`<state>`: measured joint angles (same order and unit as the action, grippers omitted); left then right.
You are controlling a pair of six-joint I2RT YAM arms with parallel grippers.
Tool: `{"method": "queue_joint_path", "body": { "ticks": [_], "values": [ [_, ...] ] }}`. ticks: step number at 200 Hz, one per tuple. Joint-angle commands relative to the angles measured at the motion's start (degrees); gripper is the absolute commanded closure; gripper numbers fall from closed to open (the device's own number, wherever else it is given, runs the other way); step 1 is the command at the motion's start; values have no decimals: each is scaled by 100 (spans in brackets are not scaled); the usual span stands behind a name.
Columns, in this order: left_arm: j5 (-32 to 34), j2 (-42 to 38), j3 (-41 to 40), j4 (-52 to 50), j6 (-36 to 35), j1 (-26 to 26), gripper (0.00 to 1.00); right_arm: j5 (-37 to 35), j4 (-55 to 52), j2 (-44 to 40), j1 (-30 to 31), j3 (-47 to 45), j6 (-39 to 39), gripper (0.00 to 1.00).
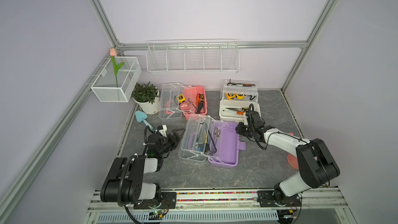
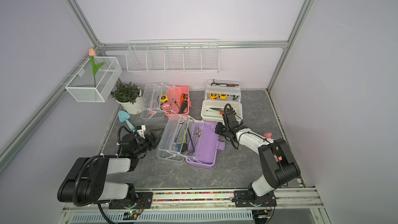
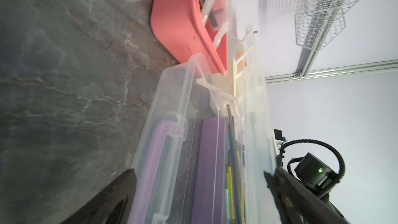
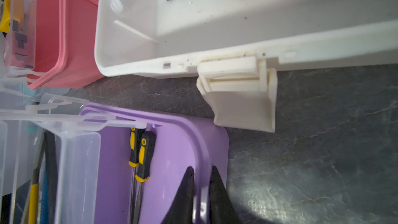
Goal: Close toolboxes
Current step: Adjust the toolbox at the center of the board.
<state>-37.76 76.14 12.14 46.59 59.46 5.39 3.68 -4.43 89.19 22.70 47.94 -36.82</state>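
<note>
Toolboxes: three, all open on the bench (image 1: 247, 169).

Purple toolbox (image 1: 226, 145): bench centre. Its clear lid (image 1: 189, 141) and tray are folded out toward 9 o'clock. A wrench (image 1: 199, 134) and other long tools lie in the clear part. Two yellow-and-black screwdrivers (image 4: 143, 154) lie in the purple base.

Pink toolbox (image 1: 190, 92): 11 o'clock, near the back wall. Its clear parts are also swung toward 9 o'clock. An orange-handled screwdriver (image 1: 199, 102) and a yellow tape measure (image 1: 180, 98) are inside.

White toolbox (image 1: 232, 117): 1 o'clock. Its tray is raised toward 12 o'clock and carries two yellow tape measures (image 1: 234, 95). Its front latch (image 4: 237, 100) hangs open over the bench.

Right tool (image 4: 202, 170): closed on the purple base's rim at the 1 o'clock corner. The right wrist view shows one finger inside the wall and the other outside it.

Left tool (image 1: 177, 136): jaws spread wide, gripping nothing, at 9 o'clock of the purple toolbox and just beside the clear lid. In the left wrist view the clear wall lies between the two fingers (image 3: 120, 192). Contact cannot be told.

Potted plant (image 1: 146, 98) and blue trowel (image 1: 141, 117): 10 o'clock edge of the bench, apart from both arms.
</note>
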Motion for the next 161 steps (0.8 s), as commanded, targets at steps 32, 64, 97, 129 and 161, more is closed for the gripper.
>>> {"method": "queue_joint_path", "body": {
  "ticks": [32, 64, 97, 129, 161],
  "values": [
    [336, -1620, 210, -1965, -706, 59, 0, -521, -1096, 227, -42, 734, 812, 79],
    [768, -2081, 313, -2973, -1001, 29, 0, -591, -1621, 632, -67, 1366, 1267, 83],
    [911, -2147, 420, -3519, -1073, -226, 1, -468, -1515, 757, -61, 1328, 1221, 84],
    [780, -2296, 531, -4118, -1305, -535, 2, -440, -1465, 1054, -68, 1465, 1794, 93],
    [767, -2513, 579, -4906, -1749, -534, 5, -912, -1759, 1306, -144, 1773, 2630, 93]
  ]
}}
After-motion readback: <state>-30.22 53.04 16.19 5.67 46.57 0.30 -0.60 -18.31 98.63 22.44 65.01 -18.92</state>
